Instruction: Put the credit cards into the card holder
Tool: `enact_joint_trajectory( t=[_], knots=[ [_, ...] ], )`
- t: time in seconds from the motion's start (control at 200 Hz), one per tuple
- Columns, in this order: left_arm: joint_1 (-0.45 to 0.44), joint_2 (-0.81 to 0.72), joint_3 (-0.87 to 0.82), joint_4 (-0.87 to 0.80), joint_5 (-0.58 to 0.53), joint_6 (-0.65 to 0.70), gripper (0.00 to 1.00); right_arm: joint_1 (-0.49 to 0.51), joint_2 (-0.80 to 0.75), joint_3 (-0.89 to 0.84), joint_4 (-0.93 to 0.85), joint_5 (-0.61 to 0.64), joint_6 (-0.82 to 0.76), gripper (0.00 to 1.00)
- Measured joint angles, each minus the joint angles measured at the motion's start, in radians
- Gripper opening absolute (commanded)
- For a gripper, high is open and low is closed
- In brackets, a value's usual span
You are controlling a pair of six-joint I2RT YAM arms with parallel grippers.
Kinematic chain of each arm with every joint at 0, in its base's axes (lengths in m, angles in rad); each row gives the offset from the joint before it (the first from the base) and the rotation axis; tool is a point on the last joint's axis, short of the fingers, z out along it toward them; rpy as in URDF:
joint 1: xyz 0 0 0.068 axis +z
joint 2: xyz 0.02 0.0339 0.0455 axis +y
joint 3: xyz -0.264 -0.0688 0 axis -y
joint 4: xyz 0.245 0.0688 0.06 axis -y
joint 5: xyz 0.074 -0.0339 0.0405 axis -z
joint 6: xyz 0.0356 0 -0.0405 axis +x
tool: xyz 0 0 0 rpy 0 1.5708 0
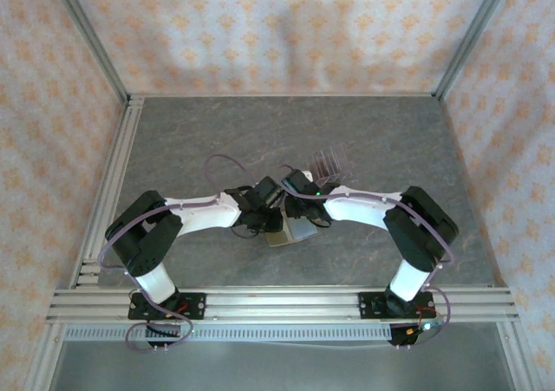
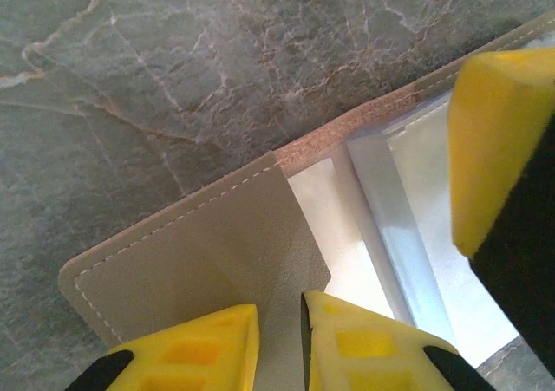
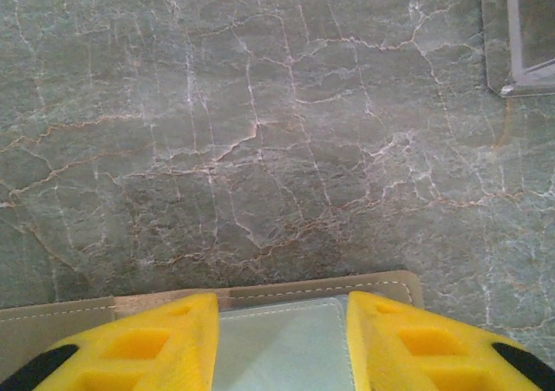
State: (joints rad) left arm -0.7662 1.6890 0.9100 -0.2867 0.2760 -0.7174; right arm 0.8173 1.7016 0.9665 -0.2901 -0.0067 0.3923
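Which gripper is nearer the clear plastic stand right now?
Right. The right gripper hovers over the card holder, just short of the stand; the left gripper is over the holder's flap, farther off.

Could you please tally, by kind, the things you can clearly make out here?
card holder: 1
clear stand: 1
grippers, namely left gripper and right gripper: 2
Total: 4
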Motion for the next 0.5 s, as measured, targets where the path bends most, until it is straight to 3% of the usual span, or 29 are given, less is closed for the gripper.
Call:
enact_joint_trajectory(
  t=[0.5],
  knots=[
    [0.000, -0.011, -0.010, -0.003, -0.003, 0.000, 0.22, 0.002, 0.013, -0.042, 0.069, -0.007, 0.029, 0.36]
  ],
)
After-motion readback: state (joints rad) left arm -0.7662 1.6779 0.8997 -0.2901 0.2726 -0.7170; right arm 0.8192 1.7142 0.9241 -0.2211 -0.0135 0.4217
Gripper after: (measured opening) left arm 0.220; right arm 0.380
